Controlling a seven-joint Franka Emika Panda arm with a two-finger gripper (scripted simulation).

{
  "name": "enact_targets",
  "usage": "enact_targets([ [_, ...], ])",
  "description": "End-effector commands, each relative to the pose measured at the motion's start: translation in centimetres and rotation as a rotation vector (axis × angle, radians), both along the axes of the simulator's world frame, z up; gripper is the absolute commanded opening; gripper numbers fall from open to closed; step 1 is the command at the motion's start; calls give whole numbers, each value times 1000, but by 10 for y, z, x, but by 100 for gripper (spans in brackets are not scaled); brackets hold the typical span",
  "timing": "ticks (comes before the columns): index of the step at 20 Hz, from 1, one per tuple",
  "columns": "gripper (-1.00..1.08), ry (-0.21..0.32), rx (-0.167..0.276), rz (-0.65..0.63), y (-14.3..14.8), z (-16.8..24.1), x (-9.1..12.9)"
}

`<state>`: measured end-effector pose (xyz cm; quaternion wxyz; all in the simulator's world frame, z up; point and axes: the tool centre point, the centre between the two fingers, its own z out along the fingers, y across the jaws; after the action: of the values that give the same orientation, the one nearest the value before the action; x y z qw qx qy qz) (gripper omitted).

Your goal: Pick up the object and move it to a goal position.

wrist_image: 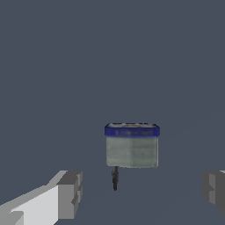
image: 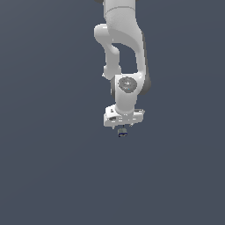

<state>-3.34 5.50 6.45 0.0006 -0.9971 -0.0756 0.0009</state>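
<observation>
The object [image: 122, 132] is a tiny dark blue-black lump with pale flecks, right below the white gripper's crossbar in the exterior view. In the wrist view it [wrist_image: 132, 145] shows as a pale grey block with a dark blue band along one edge. My gripper [image: 122, 128] points down at it. In the wrist view the gripper [wrist_image: 143, 193] is open: one grey fingertip [wrist_image: 70, 193] and the other [wrist_image: 215, 191] stand far apart on either side, and neither touches the object. A thin dark sliver [wrist_image: 115, 178] sticks out from the object's bottom edge.
The white arm [image: 125, 52] reaches down from the exterior view's top. Everything around is a flat dark grey-blue surface [image: 52, 167] with no other objects or edges in view.
</observation>
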Motion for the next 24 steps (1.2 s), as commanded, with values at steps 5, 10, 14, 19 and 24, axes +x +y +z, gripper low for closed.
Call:
enact_targets([
  [5,100,0,0,2,0,-4,-1],
  [10,100,-1,-1,3,0,-22,-1],
  [14,100,-2,-1,4,0,-42,-2],
  [19,100,-2,-1,4,0,-52,-1],
  [24,-100,-2,-1,4,0,-52,-1],
])
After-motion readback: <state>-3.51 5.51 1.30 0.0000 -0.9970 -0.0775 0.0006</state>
